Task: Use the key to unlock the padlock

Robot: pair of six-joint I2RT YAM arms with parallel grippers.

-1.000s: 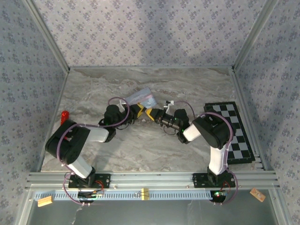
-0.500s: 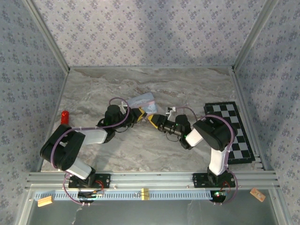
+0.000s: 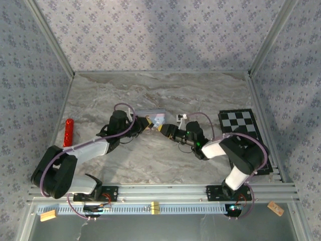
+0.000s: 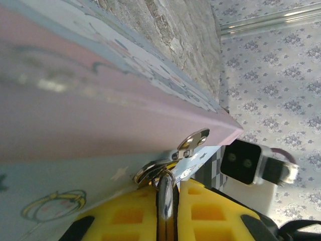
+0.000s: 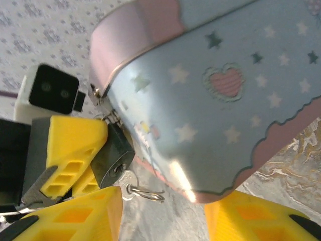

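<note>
The small dark grey padlock (image 5: 113,154) hangs from the metal hasp (image 4: 193,143) of the pastel blue-and-pink tin (image 5: 210,85). My left gripper (image 4: 167,187) is shut on the padlock (image 4: 167,203), which shows edge-on between its yellow fingers (image 5: 65,150). A silver key (image 5: 125,182) with a wire ring (image 5: 148,193) sits in the padlock's keyhole. My right gripper (image 5: 160,221) is open, its jaws wide apart below the tin, one finger (image 5: 75,218) right beside the key. From above, the left gripper (image 3: 146,123) and right gripper (image 3: 161,129) meet at the tin (image 3: 154,115).
A folded chessboard (image 3: 246,140) lies at the right edge of the marble table (image 3: 150,160). A red cylinder (image 3: 68,131) lies at the left edge. Patterned walls close in the back and both sides.
The left arm has stretched out lower, uncovering the red cylinder. The tin has turned and shifted a little toward the front. The right arm's elbow has swung right and toward the front.
</note>
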